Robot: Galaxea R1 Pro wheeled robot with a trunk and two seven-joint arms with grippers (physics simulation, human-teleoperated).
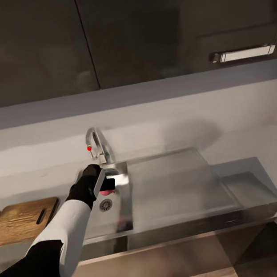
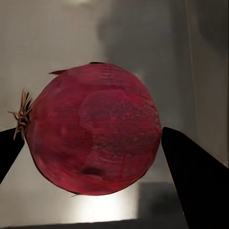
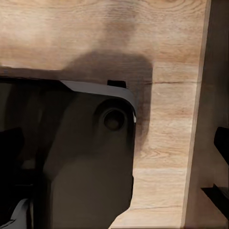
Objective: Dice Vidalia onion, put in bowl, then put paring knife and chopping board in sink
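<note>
- Red-skinned and round, the Vidalia onion (image 2: 95,131) sits squarely between the two dark fingers (image 2: 193,176) of the left gripper (image 1: 104,184), one finger at each flank; the jaws look closed onto it, root tuft off to one side.
- Seen from the head camera, that gripper hangs over the basin of the sink (image 1: 122,204), just in front of the chrome tap (image 1: 98,147) and above the round drain hole (image 1: 105,204). A sliver of pink shows at the fingertips.
- I judge the onion to be lifted clear of the basin floor rather than resting on it, though the gap itself is hard to read.
- Relative to the sink, the chopping board (image 1: 21,220) lies on the robot's left, flat on the desk (image 1: 248,147), with its long axis running along the desk edge. A dark slim handle slot is cut into the board's sink-side end.
- So the coming move turns on a short leftward carry: the board lies left of the jaws, and the left arm is plainly the nearer one.
- The right gripper's state I cannot tell; its wrist camera looks at pale wood planking (image 3: 171,57) and a dark grey part of the robot's own body (image 3: 81,162).
</note>
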